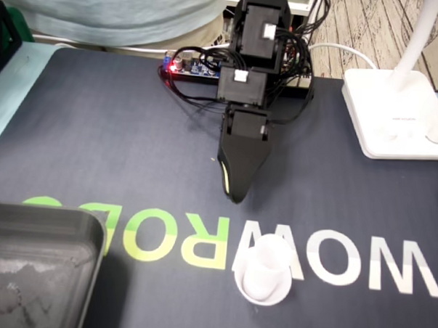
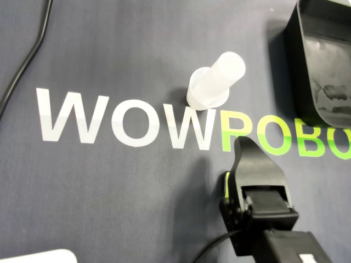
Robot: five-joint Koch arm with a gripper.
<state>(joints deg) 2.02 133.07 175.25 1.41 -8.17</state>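
A white plastic cylinder [image 1: 264, 271] [image 2: 216, 82] with a wider round foot stands upright on the dark mat, at the second W of the white "WOW" lettering. My black gripper [image 1: 233, 195] [image 2: 240, 145] points down at the mat a short way behind the cylinder in the fixed view, and does not touch it. A yellow-green strip runs along one side of the jaws. They are part open, with nothing held between them.
A black tray [image 1: 42, 222] [image 2: 296, 66] sits at the mat's near-left corner in the fixed view. A white lamp base [image 1: 396, 113] stands at the far right. A controller board [image 1: 190, 67] and cables lie at the arm's base. A black cable [image 2: 27, 60] crosses the mat.
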